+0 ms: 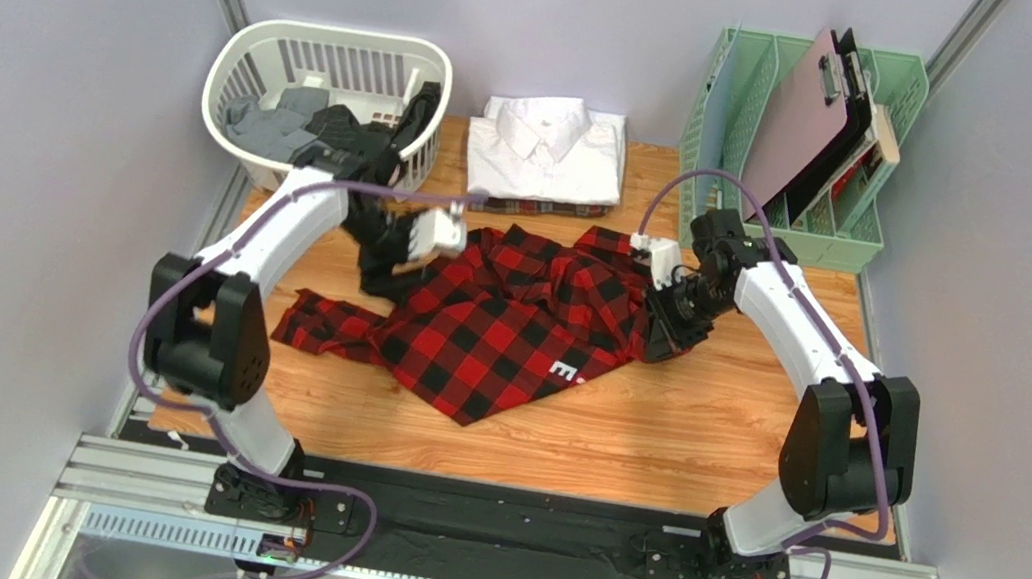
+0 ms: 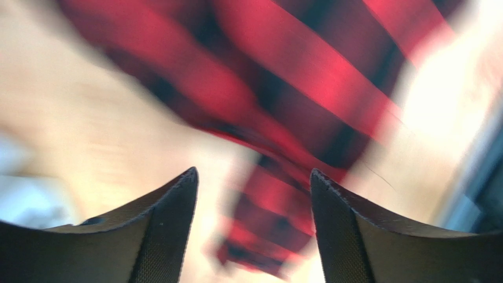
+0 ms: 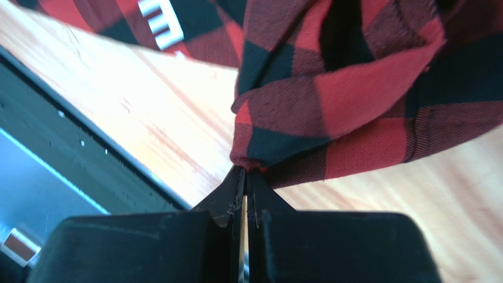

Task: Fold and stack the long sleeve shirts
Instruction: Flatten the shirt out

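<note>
The red-and-black checked shirt (image 1: 501,330) lies rumpled and spread across the middle of the wooden table (image 1: 699,437). One sleeve trails toward the left arm's side, and a white label shows near the shirt's lower edge.

The right hand (image 1: 662,329) is at the shirt's right edge. In the right wrist view, the right hand (image 3: 245,175) is clenched on a bunched fold of the checked shirt (image 3: 354,88), its two fingers pressed together with the cloth caught at their tips well above the wood.

The left hand (image 1: 382,253) hangs over the shirt's upper left corner. In the motion-blurred left wrist view, the left hand (image 2: 252,174) is released, with its fingers (image 2: 168,236) spread apart and nothing pinched between them. The checked shirt (image 2: 307,76) and the table lie beyond.

At the back of the table, a white shirt (image 1: 549,151) sits neatly folded, collar up. The edge of a dark plaid shirt (image 1: 537,208) shows beneath its near side. A white basket (image 1: 333,52) holding grey and dark clothes stands at the back left. A green file rack (image 1: 743,125) with a clipboard (image 1: 813,112) leaning in it stands at the back right.
</note>
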`<state>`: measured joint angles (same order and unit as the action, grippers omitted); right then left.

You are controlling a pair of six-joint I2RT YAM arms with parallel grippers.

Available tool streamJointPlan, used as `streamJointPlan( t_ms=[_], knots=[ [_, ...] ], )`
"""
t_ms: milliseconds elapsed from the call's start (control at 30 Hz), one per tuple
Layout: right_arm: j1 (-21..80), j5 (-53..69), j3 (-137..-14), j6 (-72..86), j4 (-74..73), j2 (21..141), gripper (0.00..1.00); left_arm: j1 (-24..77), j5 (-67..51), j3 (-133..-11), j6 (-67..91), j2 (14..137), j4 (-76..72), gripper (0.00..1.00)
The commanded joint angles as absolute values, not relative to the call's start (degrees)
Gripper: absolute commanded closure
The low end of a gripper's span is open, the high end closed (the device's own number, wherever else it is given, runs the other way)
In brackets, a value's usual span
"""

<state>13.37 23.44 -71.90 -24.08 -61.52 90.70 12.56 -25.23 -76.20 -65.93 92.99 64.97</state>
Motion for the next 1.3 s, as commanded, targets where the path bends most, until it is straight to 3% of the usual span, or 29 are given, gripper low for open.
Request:
streamJointPlan(
  t_ms=[0,333,400,600,700,733,800,833,1100,1267],
  knots=[
    [13.4,23.4,-70.3,-26.3,-61.5,89.1,1.0,14.4,-34.5,-92.4,-48.0,101.3,54.8,0.23],
    [12.7,24.1,-72.6,-24.6,-61.1,90.6,1.0,24.7,-25.1,-118.2,-36.1,128.1,48.3,0.2],
    [12.7,24.2,-72.9,-24.5,-61.3,90.8,1.0,25.7,-22.7,-120.5,-35.2,132.2,48.1,0.11],
    [12.7,24.1,-73.6,-24.5,-61.6,91.7,1.0,27.9,-13.1,-128.8,-34.0,141.0,50.7,0.07],
    [12.7,24.2,-74.2,-24.3,-61.3,92.4,1.0,28.1,-13.2,-132.6,-35.0,143.4,55.4,0.31],
    [12.7,24.2,-74.4,-24.1,-61.3,92.5,1.0,28.0,-14.1,-133.4,-35.9,143.6,57.8,0.59],
    [12.7,24.1,-75.0,-23.8,-61.3,92.8,1.0,28.0,-15.5,-132.2,-37.1,141.5,58.2,0.93],
    [12.7,24.1,-75.5,-23.7,-61.3,92.9,1.0,27.5,-16.8,-129.9,-37.6,140.0,57.9,1.0],
    [12.6,24.4,-80.3,-21.8,-61.0,91.7,1.0,24.2,-25.7,-124.5,-37.4,117.1,52.5,1.0],
    [12.2,24.8,-82.0,-24.4,-63.6,87.1,1.0,23.0,-33.2,-123.1,-44.9,105.2,61.7,1.0]
  ],
)
